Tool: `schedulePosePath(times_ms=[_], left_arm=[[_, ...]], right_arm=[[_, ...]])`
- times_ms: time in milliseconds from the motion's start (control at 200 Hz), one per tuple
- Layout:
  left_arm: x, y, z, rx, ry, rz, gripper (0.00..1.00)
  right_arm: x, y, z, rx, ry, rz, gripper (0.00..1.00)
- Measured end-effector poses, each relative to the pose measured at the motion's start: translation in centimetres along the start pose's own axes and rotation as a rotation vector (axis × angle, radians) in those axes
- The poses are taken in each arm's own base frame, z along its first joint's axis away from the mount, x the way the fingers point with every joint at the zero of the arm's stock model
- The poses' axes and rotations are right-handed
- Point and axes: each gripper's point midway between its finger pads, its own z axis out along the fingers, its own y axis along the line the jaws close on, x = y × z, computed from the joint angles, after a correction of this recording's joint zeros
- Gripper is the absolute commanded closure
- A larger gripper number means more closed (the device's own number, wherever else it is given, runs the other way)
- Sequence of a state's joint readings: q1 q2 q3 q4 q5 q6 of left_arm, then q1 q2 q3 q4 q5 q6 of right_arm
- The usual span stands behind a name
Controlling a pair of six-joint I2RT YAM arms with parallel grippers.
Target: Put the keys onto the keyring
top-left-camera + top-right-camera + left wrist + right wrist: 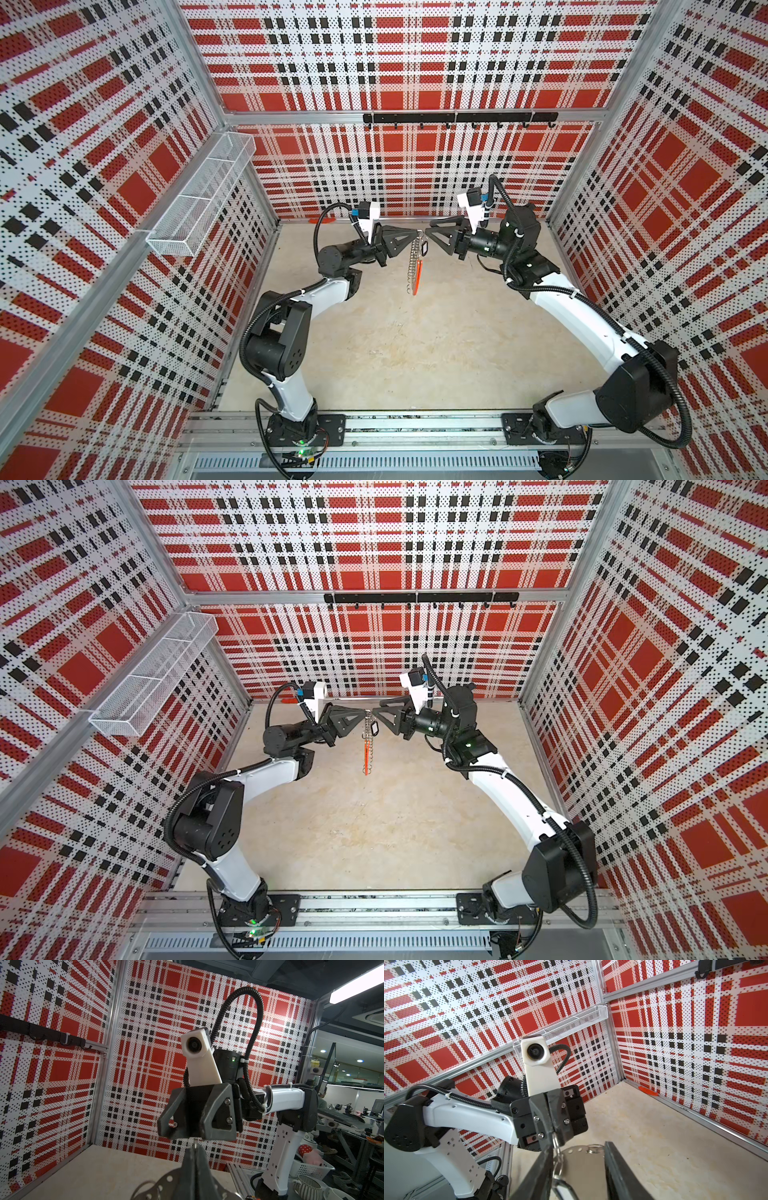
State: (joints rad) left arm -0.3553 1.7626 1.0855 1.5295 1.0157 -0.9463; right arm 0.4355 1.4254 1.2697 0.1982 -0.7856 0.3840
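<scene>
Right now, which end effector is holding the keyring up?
The left end effector: its jaws are shut on the top of the keyring, which hangs below. The right end effector has its jaws apart.

We raise our left arm (328,291) and right arm (557,307) from the desk's (395,353) near edge, elbows bowed outward and forearms angled inward. Both wrists lie level, so our left hand (417,232) and right hand (429,238) point tip to tip above the far middle. Our left fingers (538,1113) are pressed together, and our right fingers (207,1111) stand apart.
</scene>
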Motion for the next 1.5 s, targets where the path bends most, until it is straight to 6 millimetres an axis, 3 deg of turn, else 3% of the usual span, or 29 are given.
schedulePosePath(times_ms=[266, 561, 842, 967, 1082, 1223, 1498], left_arm=[[0.2, 0.2, 0.0, -0.003, 0.002, -0.015, 1.0], [-0.2, 0.1, 0.2, 0.004, -0.002, -0.013, 1.0], [-0.3, 0.1, 0.2, 0.007, -0.002, -0.021, 1.0], [-0.2, 0.1, 0.2, 0.007, -0.001, -0.031, 1.0], [-0.2, 0.2, 0.2, 0.005, -0.002, -0.035, 1.0], [-0.1, 0.2, 0.1, 0.006, 0.005, -0.005, 0.79], [0.3, 1.9, -1.2, -0.118, 0.106, 0.189, 0.66]], right_arm=[[0.2, 0.9, 0.1, -0.054, 0.011, 0.016, 0.69], [1.6, 0.4, 0.9, -0.071, 0.043, 0.047, 0.7], [1.7, 0.6, 1.1, -0.084, 0.049, 0.047, 0.85], [1.6, 0.8, 1.2, -0.087, 0.048, 0.04, 1.0], [1.6, 0.7, 1.2, -0.081, 0.047, 0.033, 1.0], [1.8, 0.3, 1.3, -0.052, 0.055, -0.015, 1.0], [3.7, -2.9, 0.7, 0.158, 0.167, -0.197, 1.0]])
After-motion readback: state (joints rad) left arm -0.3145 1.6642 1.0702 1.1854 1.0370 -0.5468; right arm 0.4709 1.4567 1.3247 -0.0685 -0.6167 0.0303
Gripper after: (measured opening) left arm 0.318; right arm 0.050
